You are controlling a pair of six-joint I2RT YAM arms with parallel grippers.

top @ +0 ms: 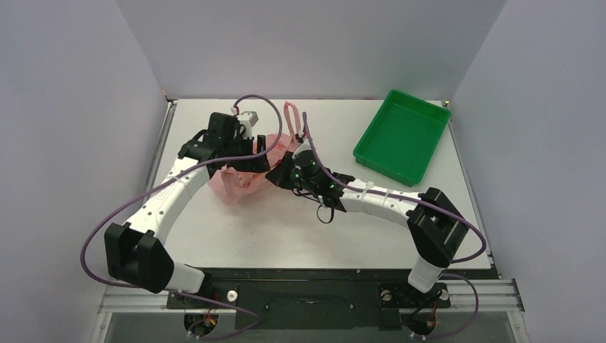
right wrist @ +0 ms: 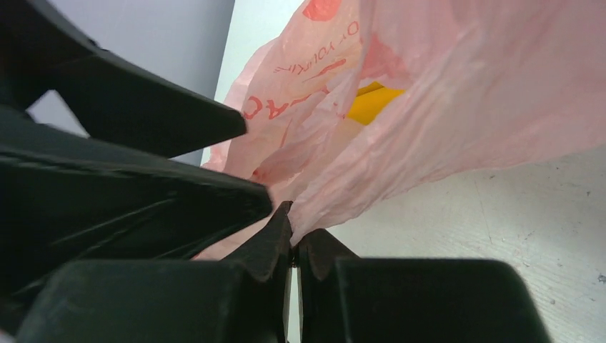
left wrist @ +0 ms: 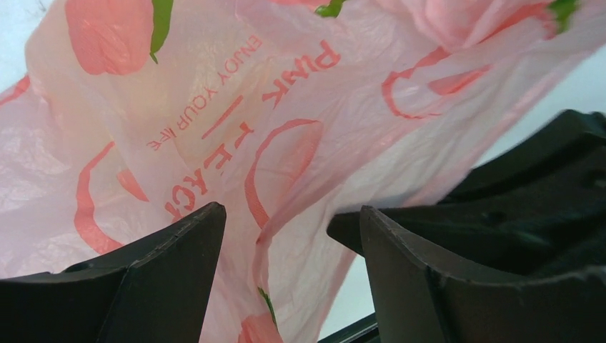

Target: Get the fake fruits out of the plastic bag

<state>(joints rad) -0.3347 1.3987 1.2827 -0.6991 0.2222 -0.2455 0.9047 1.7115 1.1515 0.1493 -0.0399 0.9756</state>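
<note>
- I am watching the thin, crinkly, translucent pink plastic bag (top: 238, 182) lying on the pale desk (top: 286, 229) at centre-left of the overhead frame, between the two arms. One of its loop handles is pointing toward the top of the frame.
- My right end effector (right wrist: 293, 239) is pinching a fold of the bag's film. Its fingers are clenched together at the bottom centre of the right wrist frame.
- My left end effector (left wrist: 289, 271) is standing released, with its two dark fingers spread at the bottom of the left wrist frame. Printed film is hanging across the gap, unsqueezed.
- A glossy yellow plastic fruit (right wrist: 371, 103) is showing inside the bag, between folds in the upper middle of the right wrist frame. I cannot tell how many fruits are in there.
- I am judging the bag to be very light, limp and slippery. It may slide out of a pinch or lift whole with its contents, so one side wants holding near the rim while the other reaches in.
- I am judging the fruit to be light, rigid and slick, so I am planning to take it across its middle, not by a tapered end.
- The rigid green rectangular tray (top: 401, 136) is sitting well apart at the upper right of the overhead frame.
</note>
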